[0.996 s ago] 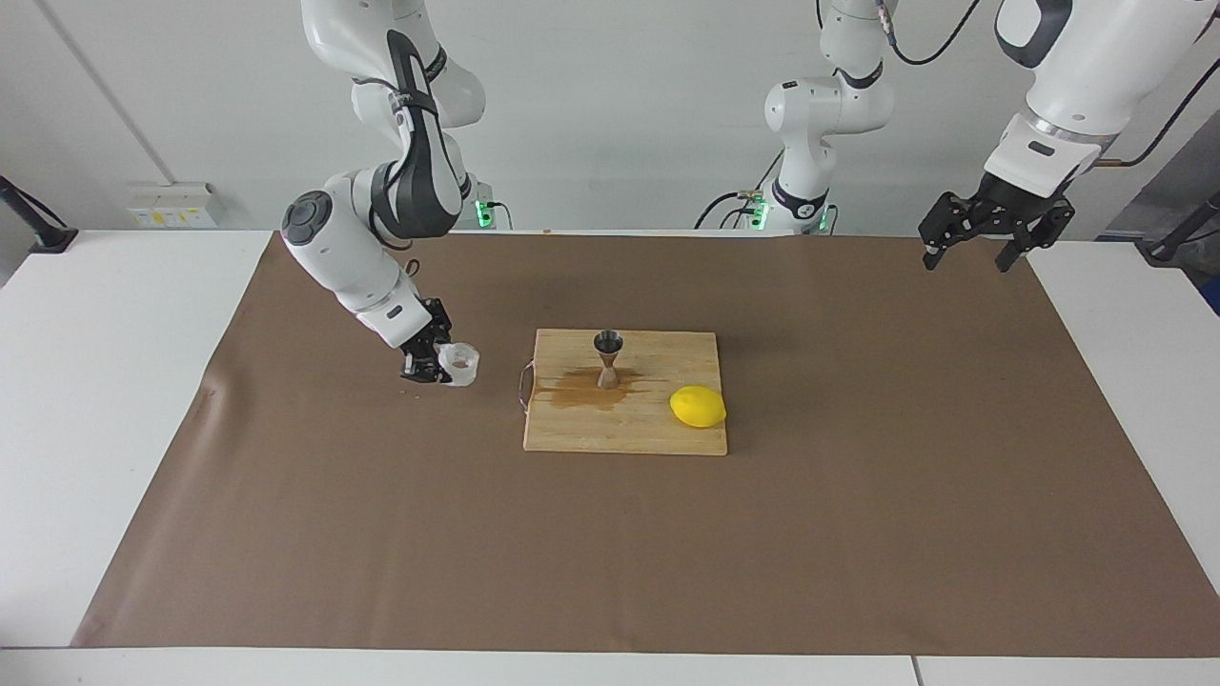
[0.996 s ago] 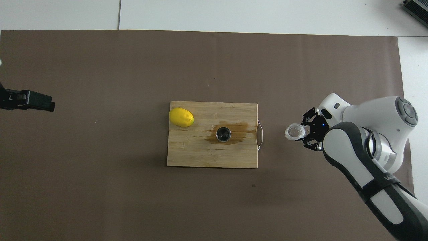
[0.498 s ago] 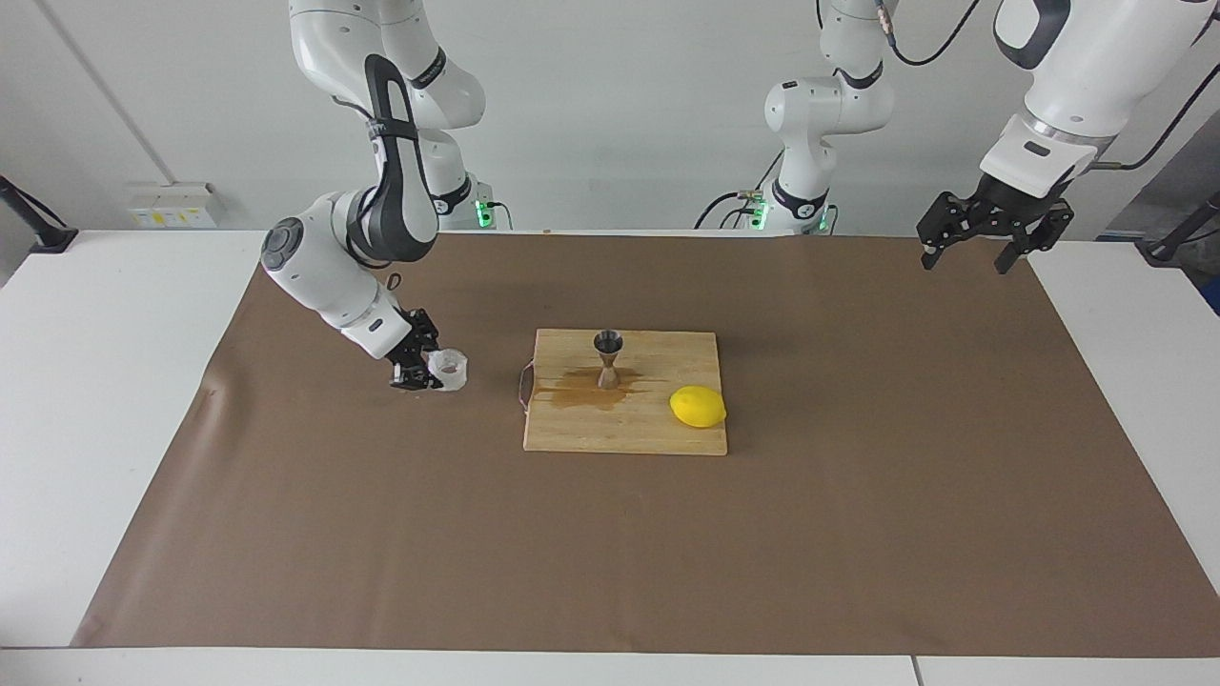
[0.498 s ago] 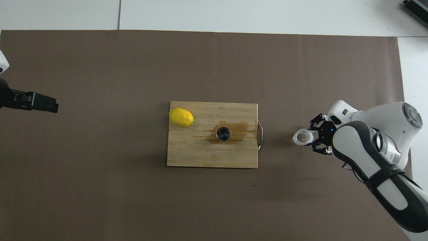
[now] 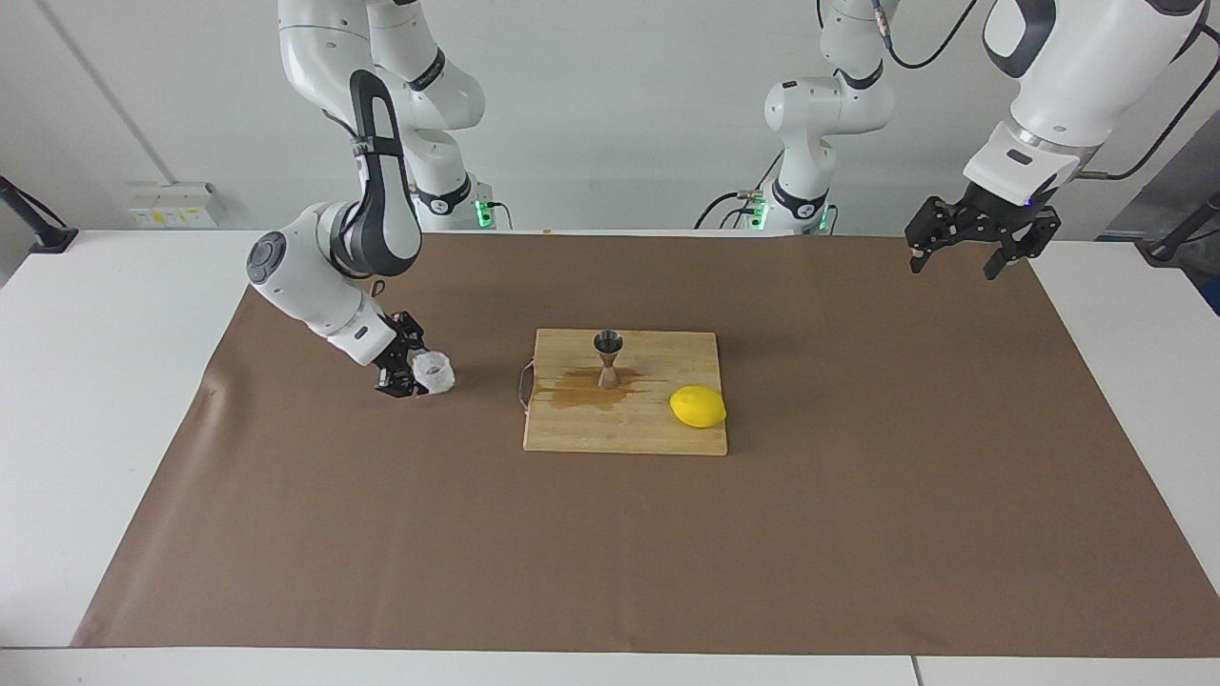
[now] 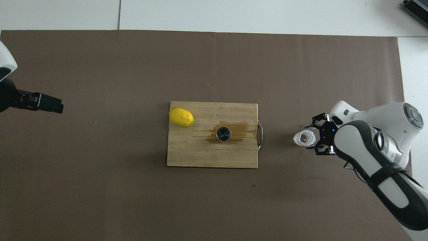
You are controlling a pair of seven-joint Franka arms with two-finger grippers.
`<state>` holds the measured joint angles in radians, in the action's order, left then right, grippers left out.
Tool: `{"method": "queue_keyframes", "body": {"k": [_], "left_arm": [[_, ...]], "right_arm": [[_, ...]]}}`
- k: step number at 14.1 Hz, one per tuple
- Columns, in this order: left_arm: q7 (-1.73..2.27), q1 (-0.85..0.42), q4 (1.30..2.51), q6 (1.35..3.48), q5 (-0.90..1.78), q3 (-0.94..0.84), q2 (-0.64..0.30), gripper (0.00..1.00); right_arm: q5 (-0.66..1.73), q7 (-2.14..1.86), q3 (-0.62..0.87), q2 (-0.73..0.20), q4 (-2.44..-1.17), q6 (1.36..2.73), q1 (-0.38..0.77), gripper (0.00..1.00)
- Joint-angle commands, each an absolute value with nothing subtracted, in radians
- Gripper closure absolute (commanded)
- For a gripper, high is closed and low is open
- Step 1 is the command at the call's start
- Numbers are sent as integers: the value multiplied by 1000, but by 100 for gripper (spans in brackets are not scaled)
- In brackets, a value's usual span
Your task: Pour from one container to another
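Observation:
The whitish translucent cup point(image 5: 434, 373) point(image 6: 304, 137) stands on the brown mat, off the board toward the right arm's end of the table. My right gripper point(image 5: 412, 373) point(image 6: 311, 137) is low at the cup, open, its fingertips on either side of the cup's wall. The steel jigger point(image 5: 607, 357) point(image 6: 223, 134) stands upright on the wooden cutting board point(image 5: 658, 433) point(image 6: 200, 157), in a brown wet stain. My left gripper point(image 5: 956, 265) point(image 6: 57, 106) waits open, raised over the mat's edge at the left arm's end.
A yellow lemon point(image 5: 698, 407) point(image 6: 181, 117) lies on the board's corner toward the left arm's end. The board has a metal handle point(image 5: 522, 386) on the side facing the cup. The brown mat point(image 5: 858, 476) covers most of the white table.
The right gripper carried the cup a little farther from the board and down onto the mat, then its fingers parted. The left gripper drifted slightly.

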<state>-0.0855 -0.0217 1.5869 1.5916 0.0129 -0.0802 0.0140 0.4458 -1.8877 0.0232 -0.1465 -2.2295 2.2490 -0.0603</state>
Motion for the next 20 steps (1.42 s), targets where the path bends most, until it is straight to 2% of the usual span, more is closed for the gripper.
{"method": "queue_keyframes", "body": {"k": [1, 6, 8, 11, 14, 20], "left_arm": [[-94, -34, 1601, 1606, -6, -72, 20, 0], [-94, -32, 1601, 1605, -6, -72, 20, 0], [-94, -34, 1601, 1605, -6, -72, 21, 0], [-94, -34, 1601, 1605, -6, -72, 21, 0], [-94, -34, 1603, 1605, -6, -72, 21, 0], [-94, -34, 1601, 1605, -6, -72, 21, 0]], "right_arm": [[471, -1911, 31, -118, -2212, 2234, -78, 0], [463, -1867, 28, -66, -2155, 2214, -135, 0], [448, -1826, 25, -48, -2122, 2163, -141, 0], [229, -1492, 35, 24, -2106, 2112, -123, 0], [100, -1210, 43, 83, -2106, 2074, -46, 0], [78, -720, 46, 80, -2034, 2043, 4, 0]]}}
